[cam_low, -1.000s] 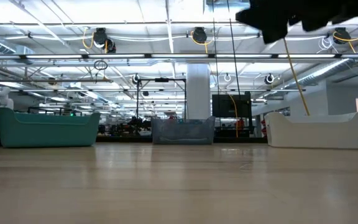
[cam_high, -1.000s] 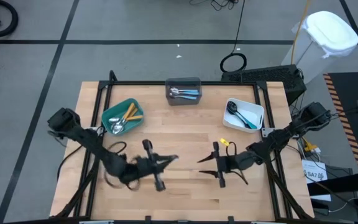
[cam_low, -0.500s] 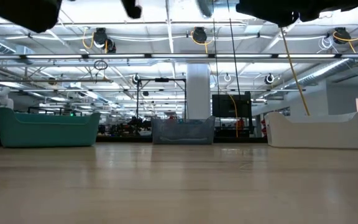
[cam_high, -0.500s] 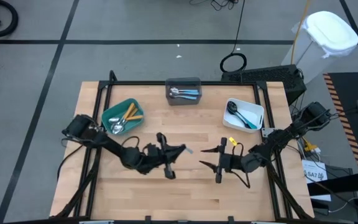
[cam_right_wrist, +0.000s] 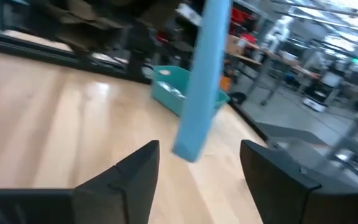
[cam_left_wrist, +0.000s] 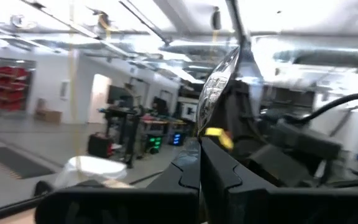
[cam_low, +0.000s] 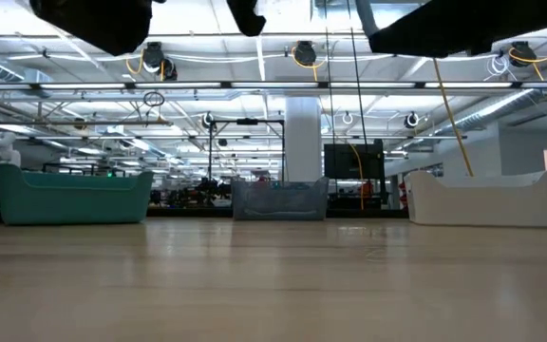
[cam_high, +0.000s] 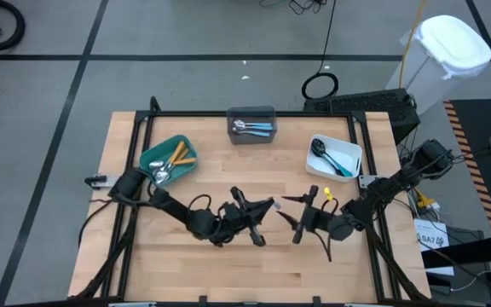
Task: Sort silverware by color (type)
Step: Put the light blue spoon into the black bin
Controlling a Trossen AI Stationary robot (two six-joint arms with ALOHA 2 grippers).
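Observation:
My left gripper (cam_high: 262,209) hovers over the table's middle, shut on a spoon. The spoon's silver bowl (cam_left_wrist: 219,87) stands up past the fingers in the left wrist view. My right gripper (cam_high: 295,218) faces it from the right, open. In the right wrist view a blue handle (cam_right_wrist: 204,74) hangs between my right gripper's (cam_right_wrist: 197,168) spread fingers without touching them. More silverware lies sorted in the teal bin (cam_high: 147,158), the grey bin (cam_high: 268,112) and the white bin (cam_high: 354,149). My left gripper pinches the spoon between its two shut fingers (cam_left_wrist: 219,171), just below the silver bowl at the neck (cam_left_wrist: 205,127). The spoon is lifted clear of the table and stands upright, bowl up. The fingers hide the exact place of contact.
The three bins stand along the table's far half: teal at the left, grey in the middle, white at the right. Bare wood (cam_high: 228,264) lies under and in front of both grippers. Both arms show as dark shapes at the top of the low view.
My left gripper has carried the spoon toward the table's right and slightly toward the far edge, closing on my right gripper. The spoon has stayed lifted clear. My right gripper has stayed open, nearly in place.

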